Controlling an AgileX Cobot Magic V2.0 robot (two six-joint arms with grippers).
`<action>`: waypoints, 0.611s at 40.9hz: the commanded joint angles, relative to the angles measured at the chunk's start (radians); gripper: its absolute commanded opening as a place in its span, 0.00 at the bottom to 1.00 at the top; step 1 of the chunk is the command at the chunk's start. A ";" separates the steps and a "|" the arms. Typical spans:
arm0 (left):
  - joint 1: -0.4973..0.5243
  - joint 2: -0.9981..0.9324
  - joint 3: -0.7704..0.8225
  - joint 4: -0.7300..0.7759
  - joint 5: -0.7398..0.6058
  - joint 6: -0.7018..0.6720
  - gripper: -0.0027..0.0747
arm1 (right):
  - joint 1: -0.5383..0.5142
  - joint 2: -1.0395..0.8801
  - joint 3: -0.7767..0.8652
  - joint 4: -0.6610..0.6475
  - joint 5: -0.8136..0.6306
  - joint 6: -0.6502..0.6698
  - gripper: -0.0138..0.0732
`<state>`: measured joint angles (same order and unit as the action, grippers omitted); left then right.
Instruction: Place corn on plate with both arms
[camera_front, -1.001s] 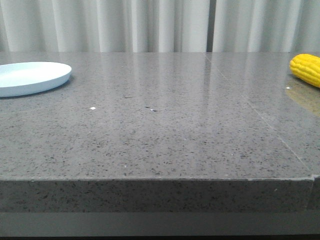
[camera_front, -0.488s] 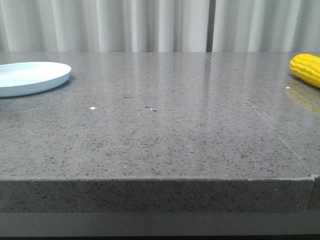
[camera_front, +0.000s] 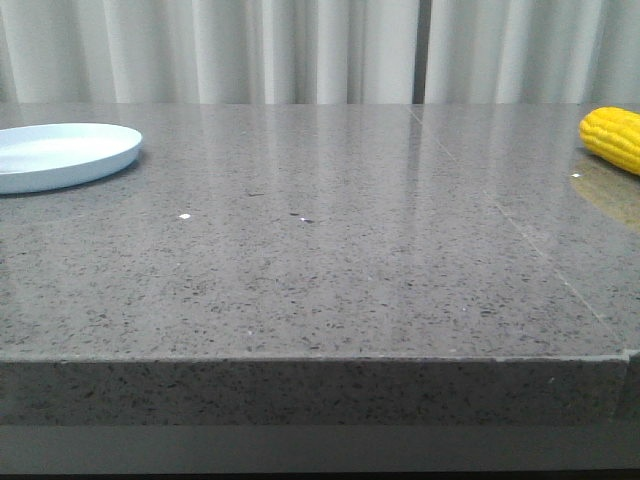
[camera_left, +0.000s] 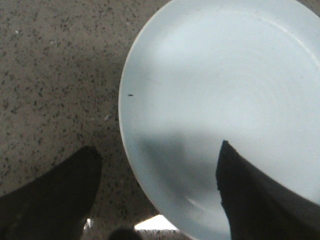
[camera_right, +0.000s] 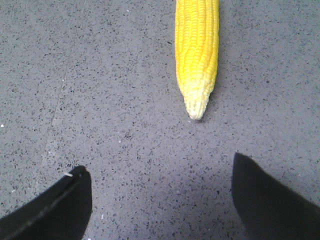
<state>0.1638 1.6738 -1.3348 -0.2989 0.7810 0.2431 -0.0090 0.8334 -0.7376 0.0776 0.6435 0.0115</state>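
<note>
Hovering left gripper (camera_left: 157, 175): jaws wide apart, empty, one finger over the plate (camera_left: 225, 100), one over the table (camera_left: 55, 75) beside it.
Right gripper (camera_right: 160, 192): jaws wide apart, holding nothing, short of the corn (camera_right: 196, 50).
Corn: flat on the table, far from the plate, paler tip toward the right gripper.
Writing: plate unmarked but for a small dark mark near its rim.
</note>
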 joint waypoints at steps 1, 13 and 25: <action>0.001 0.003 -0.062 -0.028 -0.039 0.003 0.61 | -0.002 -0.002 -0.032 -0.007 -0.056 -0.003 0.85; 0.001 0.079 -0.110 -0.026 -0.071 0.003 0.53 | -0.002 -0.002 -0.032 -0.007 -0.056 -0.003 0.85; 0.001 0.111 -0.110 -0.024 -0.069 0.003 0.39 | -0.002 -0.002 -0.032 -0.007 -0.056 -0.003 0.85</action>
<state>0.1638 1.8278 -1.4143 -0.3012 0.7467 0.2466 -0.0090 0.8334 -0.7376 0.0776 0.6435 0.0115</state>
